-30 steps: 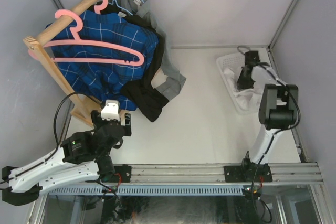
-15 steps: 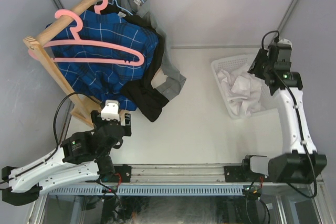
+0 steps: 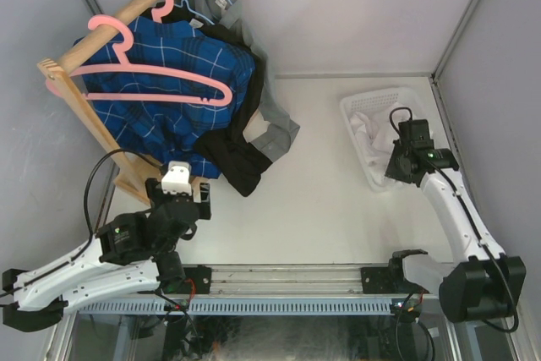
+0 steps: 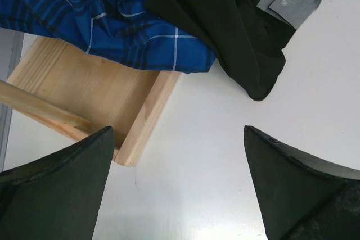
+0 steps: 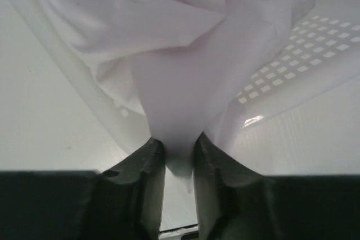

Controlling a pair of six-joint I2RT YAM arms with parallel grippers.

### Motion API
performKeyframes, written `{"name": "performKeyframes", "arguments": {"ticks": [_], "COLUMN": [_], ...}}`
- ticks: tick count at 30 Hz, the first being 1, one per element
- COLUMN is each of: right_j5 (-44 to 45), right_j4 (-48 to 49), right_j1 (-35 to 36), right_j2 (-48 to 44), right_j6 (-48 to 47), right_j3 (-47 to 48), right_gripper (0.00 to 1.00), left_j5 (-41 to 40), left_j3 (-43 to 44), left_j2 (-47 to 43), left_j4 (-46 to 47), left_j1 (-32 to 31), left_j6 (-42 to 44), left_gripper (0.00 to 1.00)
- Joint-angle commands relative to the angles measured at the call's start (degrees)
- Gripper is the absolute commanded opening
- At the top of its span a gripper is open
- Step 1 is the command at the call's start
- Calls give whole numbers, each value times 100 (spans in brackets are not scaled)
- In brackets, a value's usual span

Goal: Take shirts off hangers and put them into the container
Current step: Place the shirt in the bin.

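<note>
Far left, hung shirts [image 3: 169,82] are draped on the wooden rack [image 3: 68,95]; at right, a lone shirt [image 3: 372,128] is laid in the basket [image 3: 380,95].

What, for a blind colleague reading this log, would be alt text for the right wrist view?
Two dark fingers pinch a fold of the white shirt at bottom centre. The rest of the shirt bunches above, with the white perforated basket wall at right.

Bright, even light; right wrist view washed out, perhaps overexposed.
</note>
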Motion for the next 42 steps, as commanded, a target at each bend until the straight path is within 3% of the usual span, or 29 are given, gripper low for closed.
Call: {"name": "performKeyframes", "arguments": {"ticks": [1,5,8,12,14,19,22,25,31,38,42], "right_j5": [521,702,663,-310,-190,88,42,-302,-1639,-3888,-4445], "right_j4": [736,1958,2240,2211,2212,1918,1738,1656,2105,3375,4197], "right_j1": [29,-16,-69,-152,-48,83,67,55,126,240,733], "right_j2": [379,561,1227,2710,2951,2034,1307,729,-244,-459,-403], "right_j6": [159,139,240,338,414,314,66,-177,-305,-150,-29], "right_j3": [360,225,5,-273,-403,-90,314,568,470,470,469], "right_gripper": [2,0,0,1,2,11,35,46,52,53,55], "left_j5": [18,-4,-6,-8,1,20,21,12,-9,82,910], "left_j3": [295,283,284,283,287,274,283,287,278,265,61], "left_j2": [-91,-154,-190,-183,-167,-140,-99,-61,-41,-65,-444], "left_j4": [73,78,77,71,76,95,99,79,85,88,650], "left_j1": [20,17,22,20,18,9,13,10,15,20,62], "left_j6": [17,16,8,8,6,15,25,25,10,-13,310], "left_gripper": [100,100,100,100,100,100,100,100,100,100,100]}}
